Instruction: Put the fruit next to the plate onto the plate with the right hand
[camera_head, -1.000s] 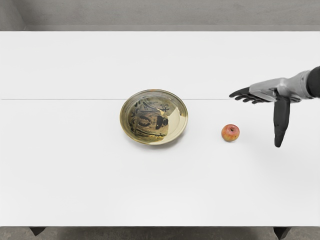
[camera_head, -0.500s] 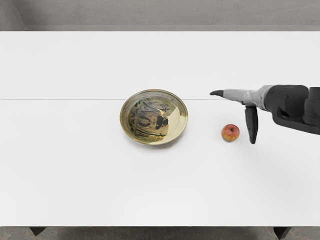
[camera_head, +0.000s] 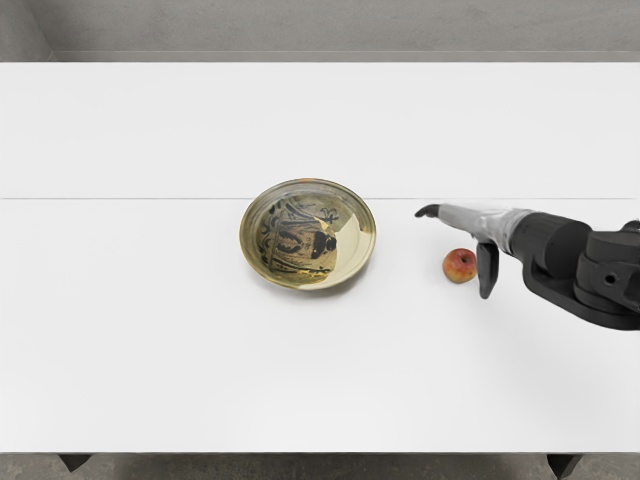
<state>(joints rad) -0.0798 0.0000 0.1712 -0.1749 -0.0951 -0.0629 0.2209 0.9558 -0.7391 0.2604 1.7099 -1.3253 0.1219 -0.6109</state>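
Near edge: the table (camera_head: 150, 350) ends in a straight front edge low in the head view, with two dark table legs (camera_head: 75, 462) showing below it at the left and right corners.
Near stretch: a wide band of bare white top runs from the front edge up to the objects, open across its full width.
Right arm: the dark forearm (camera_head: 575, 265) comes in from the right edge, low over the table, and slants up and left.
Right hand: the right hand (camera_head: 478, 224) is spread and grips nothing. The fingers (camera_head: 450, 212) reach out straight to the left, and the thumb (camera_head: 487, 272) points down toward the table.
Fruit: the apple (camera_head: 460, 265) sits on the table right of the plate and well apart from it, not on it. It lies below the outstretched fingers and just left of the thumb; whether the thumb touches it cannot be told.
Gap: bare top lies between the apple and the plate's right rim.
Plate: the plate (camera_head: 355, 262), a round dish with a dark pattern inside, stands near the table's middle, with open surface all the way to the left edge.
Seam: a thin line (camera_head: 120, 198) crosses the table and passes under the far part of the plate.
Far half: bare white top up to the straight far edge, with grey wall (camera_head: 320, 25) beyond.
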